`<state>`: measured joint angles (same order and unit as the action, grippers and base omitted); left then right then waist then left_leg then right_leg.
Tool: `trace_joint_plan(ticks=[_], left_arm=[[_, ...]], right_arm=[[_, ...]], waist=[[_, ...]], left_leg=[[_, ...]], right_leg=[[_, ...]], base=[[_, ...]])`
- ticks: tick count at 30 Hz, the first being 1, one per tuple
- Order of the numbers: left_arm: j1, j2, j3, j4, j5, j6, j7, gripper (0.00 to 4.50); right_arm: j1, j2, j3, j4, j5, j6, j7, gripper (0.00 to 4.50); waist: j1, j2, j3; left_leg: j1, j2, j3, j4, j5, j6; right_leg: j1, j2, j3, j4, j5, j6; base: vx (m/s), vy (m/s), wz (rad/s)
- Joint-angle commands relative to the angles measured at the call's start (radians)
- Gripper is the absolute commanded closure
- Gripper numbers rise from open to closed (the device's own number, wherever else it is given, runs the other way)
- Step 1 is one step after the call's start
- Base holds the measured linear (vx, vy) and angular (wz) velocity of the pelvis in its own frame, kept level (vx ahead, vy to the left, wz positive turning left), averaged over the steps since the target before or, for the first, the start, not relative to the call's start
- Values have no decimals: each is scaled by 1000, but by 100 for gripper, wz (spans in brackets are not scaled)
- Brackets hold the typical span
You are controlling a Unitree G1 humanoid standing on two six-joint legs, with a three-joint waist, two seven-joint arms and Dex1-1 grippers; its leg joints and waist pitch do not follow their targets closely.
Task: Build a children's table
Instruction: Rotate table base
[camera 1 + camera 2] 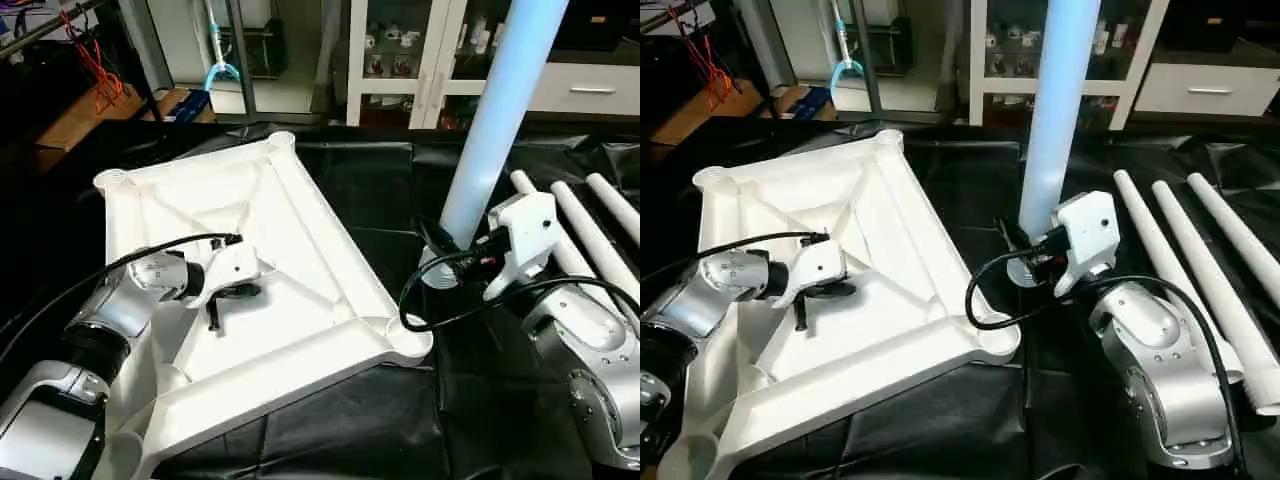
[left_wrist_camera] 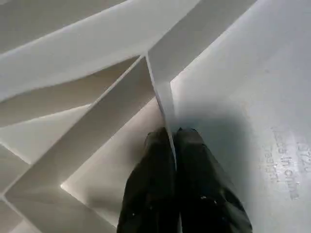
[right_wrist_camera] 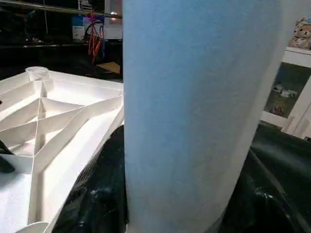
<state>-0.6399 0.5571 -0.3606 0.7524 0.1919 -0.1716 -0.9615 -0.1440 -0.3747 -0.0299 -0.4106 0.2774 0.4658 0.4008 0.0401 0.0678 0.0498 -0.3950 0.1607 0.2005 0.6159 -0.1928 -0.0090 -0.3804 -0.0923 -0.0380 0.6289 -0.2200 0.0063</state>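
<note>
I count one white table top point(image 1: 300, 250) lying ribs-up, with four round corner sockets. There are four white legs: one upright leg point(image 1: 1055, 110) at my right end effector point(image 1: 1025, 250), and three spare legs point(image 1: 1200, 270) lying side by side.

Black sheet point(image 1: 330, 430) on work surface, glass-door cabinet point(image 1: 400, 50) behind (w/ knick-knacks).

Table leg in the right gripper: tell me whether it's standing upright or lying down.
Upright. The held leg rises nearly vertical from the right gripper, leaning slightly, its foot beside the tabletop; three spare legs lie flat.
</note>
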Motion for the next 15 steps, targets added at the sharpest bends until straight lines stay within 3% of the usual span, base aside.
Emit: trace_joint_plan(ticks=[1,7,9,13,15], left_arm=[[-7,12,-7,-8,10,-63,-1,449],[-10,36,49,34,-25,-147,-7,449],[-13,39,72,32,-61,-121,-45,403],[6,52,127,-49,-182,12,-174,373],[27,58,137,-97,-219,59,-210,362]], right_arm=[[7,1,-9,-19,10,1,2,264],[20,4,-13,-36,14,8,-5,264],[21,5,-12,-39,15,10,-6,264],[26,5,-11,-43,15,9,-6,264],[28,4,-11,-44,15,9,-6,264]], waist=[[-6,-9,-64],[-7,-13,-69],[-8,-13,-69],[-10,-11,-68],[-11,-16,-67]], left_leg=[[38,66,-38,-91,-232,-35],[32,64,-35,-83,-160,4],[33,64,-34,-82,-154,8],[38,67,-33,-85,-154,-4],[39,66,-31,-84,-163,-2]], right_leg=[[20,-59,41,-75,-95,-195],[25,-59,39,-67,-11,-213],[25,-59,38,-66,-13,-219],[20,-56,35,-60,7,-249],[21,-55,36,-59,11,-255]], base=[[0,0,0],[0,0,0],[0,0,0],[0,0,0],[0,0,0]])
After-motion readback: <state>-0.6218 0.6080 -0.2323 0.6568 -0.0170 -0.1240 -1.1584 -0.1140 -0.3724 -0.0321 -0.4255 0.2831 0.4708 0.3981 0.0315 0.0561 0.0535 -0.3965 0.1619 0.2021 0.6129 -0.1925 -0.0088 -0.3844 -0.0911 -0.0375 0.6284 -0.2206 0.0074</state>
